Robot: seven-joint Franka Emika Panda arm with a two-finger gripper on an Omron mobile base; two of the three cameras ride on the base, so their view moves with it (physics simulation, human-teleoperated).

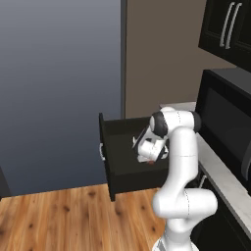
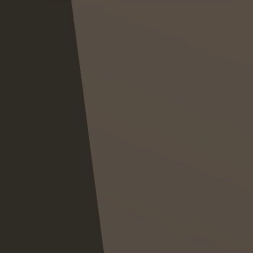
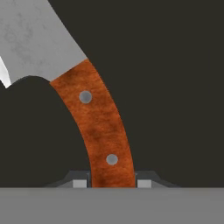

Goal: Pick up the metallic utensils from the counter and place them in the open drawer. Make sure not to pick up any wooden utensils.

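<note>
Wood-plank flooring (image 1: 63, 215) and a blue-grey wall panel (image 1: 59, 88) form the backdrop in the left base view, with a brown wall (image 1: 162, 54) beside the panel.

Gripper (image 1: 151, 159): positioned low, inside the outline of the open drawer (image 1: 127, 147), at the end of the white arm (image 1: 181, 162). In the hand view the gripper (image 3: 112, 183) is clamped on the knife (image 3: 103, 127); the two fingertips (image 3: 79, 183) sit tight against either side of the orange-red handle near its butt end.

Knife: handle rises from between the fingertips and curves away toward the upper left of the hand view, showing two small silver rivets. The silver blade continues beyond the handle to the top left corner. In the left base view a small red speck at the gripper marks the handle (detail too small to confirm more).

Beyond the knife: dark drawer interior lies behind it on all sides; whether the blade touches the drawer floor cannot be told.

Drawer: pulled out, black, with a small curved silver handle on its front, on the far side of the gripper from the arm.

Behind the arm: pale counter edge (image 1: 220, 171), a black appliance front (image 1: 225, 117) above it, and black cabinet doors (image 1: 230, 29) with bar handles higher up.
</note>
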